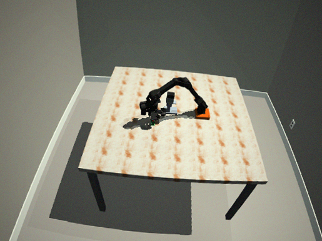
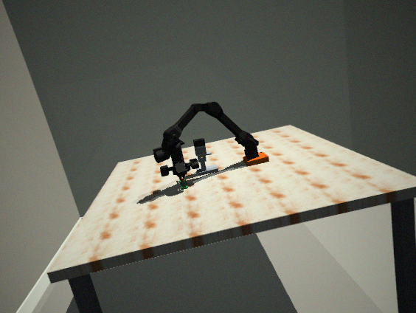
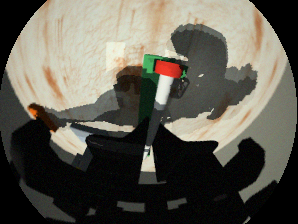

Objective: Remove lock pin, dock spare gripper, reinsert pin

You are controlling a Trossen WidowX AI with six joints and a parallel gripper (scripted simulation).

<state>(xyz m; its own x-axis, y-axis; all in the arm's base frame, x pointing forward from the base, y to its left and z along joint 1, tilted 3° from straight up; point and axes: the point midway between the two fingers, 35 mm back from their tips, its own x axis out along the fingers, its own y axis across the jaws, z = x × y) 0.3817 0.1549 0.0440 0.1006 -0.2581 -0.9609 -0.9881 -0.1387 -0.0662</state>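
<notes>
The pin (image 3: 164, 87) has a red head and a pale shaft. It lies along the green upright piece (image 1: 153, 124) (image 2: 184, 185) (image 3: 148, 62). My gripper (image 1: 153, 120) (image 2: 182, 176) (image 3: 149, 119) points down directly over the green piece and is shut on the pin's thin shaft, with the red head beyond the fingertips. The dark fingers hide part of the green piece, and the socket hole cannot be made out. A grey upright unit with a black top block (image 1: 170, 95) (image 2: 199, 143) stands on a pale grey base (image 1: 172, 110) (image 2: 212, 169), between the green piece and the arm's base.
The arm's orange base (image 1: 203, 114) (image 2: 257, 159) is on the right in the top and exterior views, and the arm arches over toward the left. The patterned table (image 1: 176, 151) (image 2: 206, 225) carries everything. The grey unit stands close beside the wrist. Arm shadows fall around the green piece.
</notes>
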